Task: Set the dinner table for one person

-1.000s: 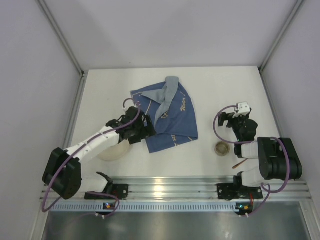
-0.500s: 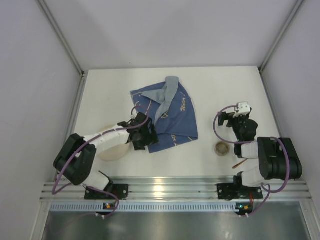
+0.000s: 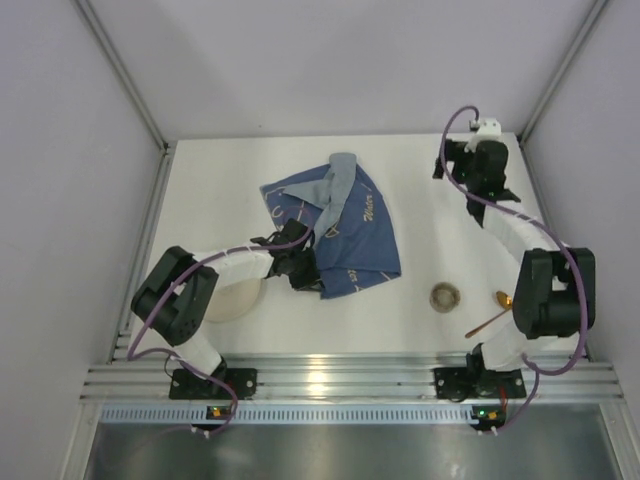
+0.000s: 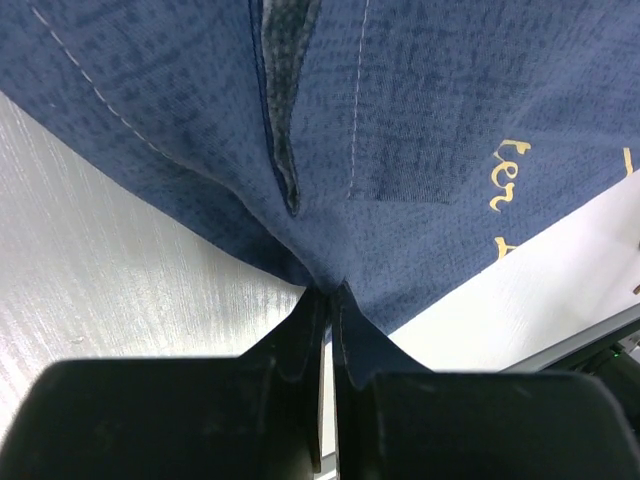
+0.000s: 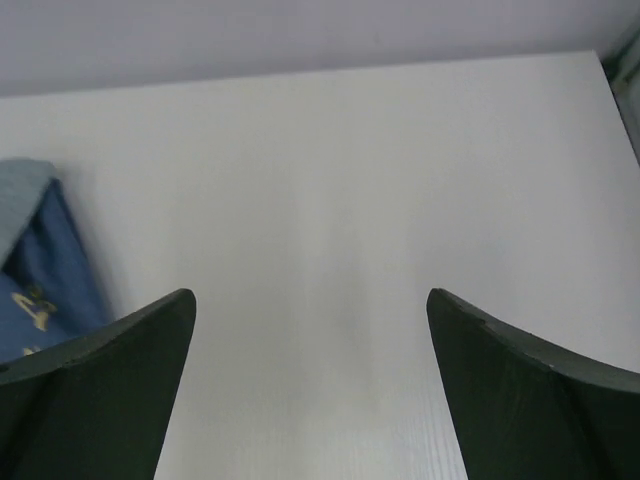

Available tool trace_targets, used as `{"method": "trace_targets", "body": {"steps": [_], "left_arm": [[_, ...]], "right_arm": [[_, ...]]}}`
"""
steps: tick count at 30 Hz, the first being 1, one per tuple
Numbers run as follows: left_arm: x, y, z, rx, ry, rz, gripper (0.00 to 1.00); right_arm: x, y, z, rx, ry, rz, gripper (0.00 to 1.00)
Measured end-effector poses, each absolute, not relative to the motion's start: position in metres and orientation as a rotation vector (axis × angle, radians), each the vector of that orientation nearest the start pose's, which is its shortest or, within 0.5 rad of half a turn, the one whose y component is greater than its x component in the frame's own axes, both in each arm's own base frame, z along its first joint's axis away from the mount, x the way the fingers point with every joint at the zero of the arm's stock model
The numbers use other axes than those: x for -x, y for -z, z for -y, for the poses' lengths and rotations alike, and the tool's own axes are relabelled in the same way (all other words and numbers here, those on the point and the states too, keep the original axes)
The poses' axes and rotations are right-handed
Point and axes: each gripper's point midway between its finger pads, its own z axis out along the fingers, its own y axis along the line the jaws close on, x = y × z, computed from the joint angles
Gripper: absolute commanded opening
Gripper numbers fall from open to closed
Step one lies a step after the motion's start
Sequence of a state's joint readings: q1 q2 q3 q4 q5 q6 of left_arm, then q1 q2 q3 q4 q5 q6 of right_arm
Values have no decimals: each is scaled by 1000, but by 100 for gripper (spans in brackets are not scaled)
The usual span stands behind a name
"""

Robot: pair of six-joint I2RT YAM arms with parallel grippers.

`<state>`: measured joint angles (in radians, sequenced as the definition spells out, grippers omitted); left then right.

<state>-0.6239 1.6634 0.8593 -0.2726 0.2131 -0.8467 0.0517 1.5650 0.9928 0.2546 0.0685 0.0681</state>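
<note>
Left tool (image 3: 300, 268) clamped on 7-o'clock hem of blue cloth (image 3: 350, 240), crumpled at centre of desk (image 3: 430, 200) (rigid, smooth, fixed, filling view); cloth prob. light, limp, slides easily, so hold by hem/corner; right tool (image 3: 478, 160) apart, empty, at 2 o'clock.

- The dinner table (image 3: 215, 175) is a flat, matte white rectangle, lying level in the middle of the frame.
- Its lower edge is ribbed metal.

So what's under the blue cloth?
The flat white tabletop and a round beige plate show around the crumpled blue cloth. The left pincer pinches its edge; anything beneath the rest is hidden.
</note>
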Motion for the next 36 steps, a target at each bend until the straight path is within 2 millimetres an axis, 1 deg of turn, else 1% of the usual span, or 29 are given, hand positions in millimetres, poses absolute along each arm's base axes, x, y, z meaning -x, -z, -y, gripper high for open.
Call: {"method": "trace_targets", "body": {"steps": [1, 2, 3, 5, 7, 8, 9, 10, 11, 12, 13, 15, 16, 17, 19, 20, 21, 23, 25, 27, 33, 36], "left_arm": [[-242, -18, 257, 235, 704, -2822, 0], [-242, -18, 257, 233, 705, -2823, 0], [-242, -18, 257, 232, 705, -2823, 0], [-242, -18, 257, 230, 704, -2822, 0], [-241, -18, 257, 230, 702, -2819, 0], [-240, -18, 256, 231, 700, -2817, 0], [-238, -18, 254, 232, 697, -2816, 0], [-236, -18, 251, 235, 694, -2812, 0], [-233, -18, 248, 239, 687, -2810, 0], [-230, -18, 245, 243, 682, -2808, 0], [-227, -18, 241, 251, 672, -2804, 0], [-219, -18, 231, 271, 652, -2797, 0], [-214, -18, 226, 282, 644, -2792, 0], [-209, -18, 220, 290, 632, -2790, 0], [-200, -17, 210, 304, 623, -2780, 0], [-196, -17, 207, 310, 622, -2779, 0], [-193, -17, 205, 317, 626, -2776, 0], [-190, -17, 202, 326, 634, -2769, 0], [-188, -17, 201, 329, 639, -2765, 0], [-188, -17, 200, 327, 639, -2763, 0], [-188, -17, 200, 321, 639, -2762, 0], [-186, -17, 199, 320, 631, -2766, 0]], "right_arm": [[-494, -197, -26, -60, -71, -1880, 100], [-499, -210, -35, -56, -109, -1877, 100], [-500, -220, -48, -45, -148, -1885, 100], [-493, -235, -81, -1, -170, -1914, 100], [-477, -251, -143, 101, -224, -1928, 100], [-465, -258, -178, 147, -290, -1923, 100], [-448, -261, -213, 180, -382, -1926, 100], [-429, -260, -244, 219, -499, -1949, 100], [-416, -256, -262, 240, -587, -1978, 100], [-406, -247, -277, 252, -671, -2043, 100], [-406, -238, -284, 245, -703, -2095, 100], [-410, -205, -301, 240, -703, -2231, 100], [-410, -183, -309, 248, -678, -2293, 100], [-401, -159, -319, 271, -661, -2363, 100], [-366, -109, -337, 329, -624, -2534, 100], [-348, -91, -343, 356, -607, -2606, 100], [-333, -76, -348, 374, -590, -2666, 100], [-306, -58, -357, 403, -564, -2751, 100], [-286, -48, -361, 420, -531, -2808, 100], [-273, -46, -363, 433, -502, -2842, 100], [-249, -49, -381, 472, -459, -2856, 98], [-242, -45, -389, 503, -413, -2864, 96]]}}
